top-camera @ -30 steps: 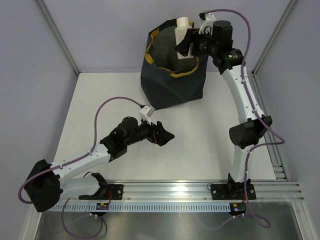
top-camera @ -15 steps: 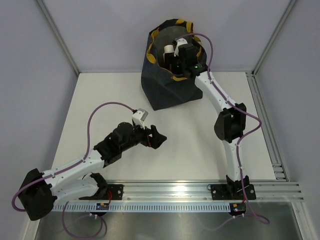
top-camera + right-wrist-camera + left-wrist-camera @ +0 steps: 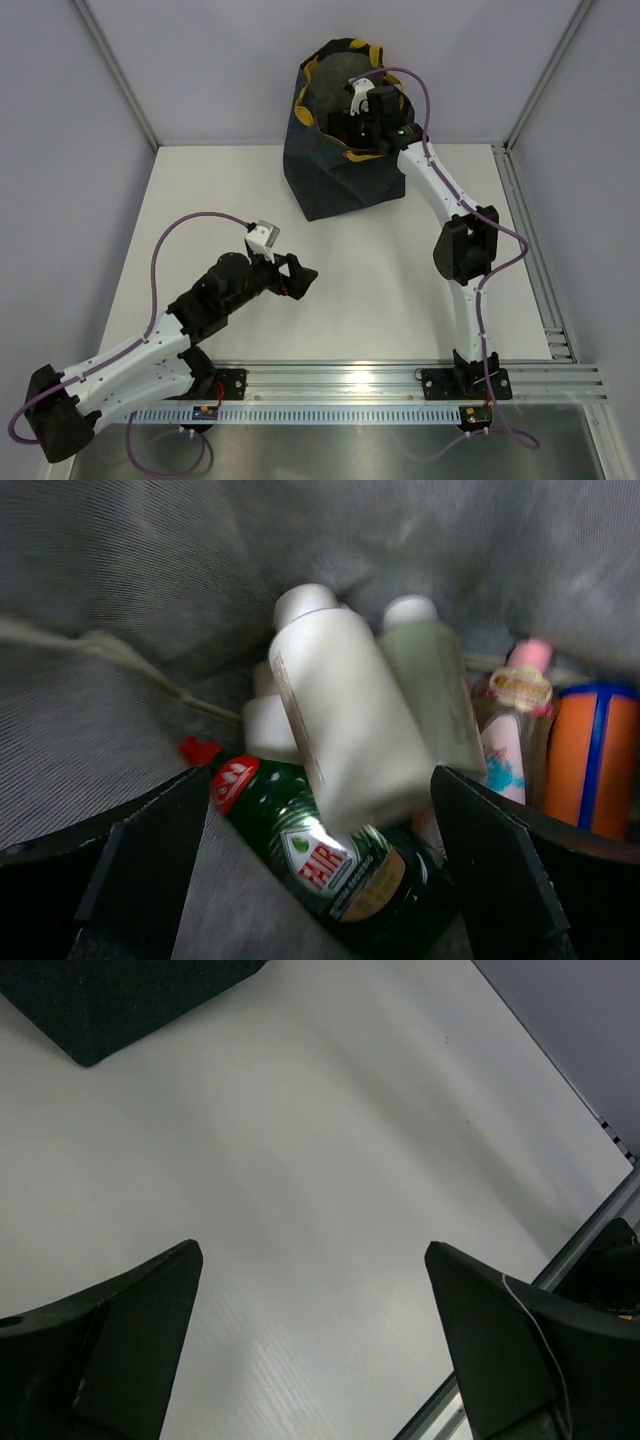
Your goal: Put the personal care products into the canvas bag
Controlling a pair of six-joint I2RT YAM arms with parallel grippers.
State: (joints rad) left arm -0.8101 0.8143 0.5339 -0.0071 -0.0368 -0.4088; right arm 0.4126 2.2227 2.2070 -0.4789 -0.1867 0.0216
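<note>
The canvas bag (image 3: 330, 180) stands upright at the far middle of the table. My right gripper (image 3: 356, 112) is down inside its mouth, open. In the right wrist view the gripper (image 3: 320, 775) has its jaws wide apart over the grey lining (image 3: 150, 580). Below it lie a cream bottle (image 3: 345, 715), blurred, a pale bottle (image 3: 435, 680), a peach bottle with a pink cap (image 3: 515, 720) and an orange bottle with blue ends (image 3: 595, 760). My left gripper (image 3: 300, 280) is open and empty above the bare table (image 3: 310, 1250).
A dark green bottle with a red cap (image 3: 320, 855) lies in the bag under the cream bottle. A corner of the bag (image 3: 100, 1000) shows at the top left of the left wrist view. The metal rail (image 3: 350, 380) runs along the near edge.
My right gripper went down into the bag and let go of the cream bottle, which now lies among the others. My left arm drew back toward the near left.
</note>
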